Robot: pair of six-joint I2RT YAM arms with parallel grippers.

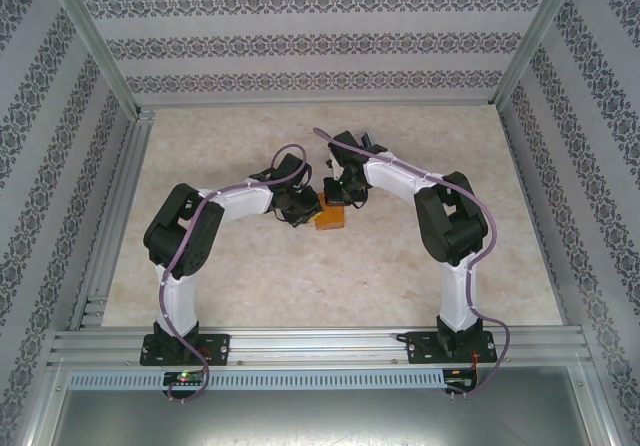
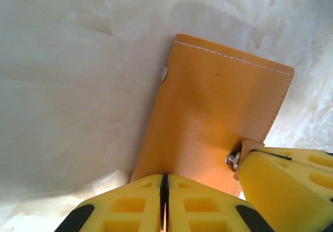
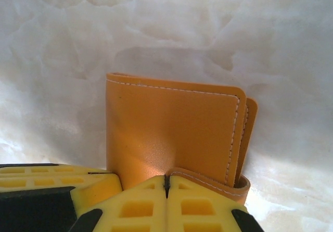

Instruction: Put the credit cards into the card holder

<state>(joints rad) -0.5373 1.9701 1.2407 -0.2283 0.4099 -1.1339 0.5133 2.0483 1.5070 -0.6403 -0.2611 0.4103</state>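
Top external view is showing the holder (image 1: pixel 331 217) at the middle of the worktop (image 1: pixel 250 276), between both arms. Left gripper (image 2: pixel 164 189) is pinching one edge and right gripper (image 3: pixel 166 184) is pinching its flap. The holder is looking folded, so I cannot tell if cards are inside.

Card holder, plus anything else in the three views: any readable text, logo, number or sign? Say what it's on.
None readable.
The card holder shows plain orange faces with white stitching, no stamp or logo.
The walls carry an ornamental pattern, not letters.
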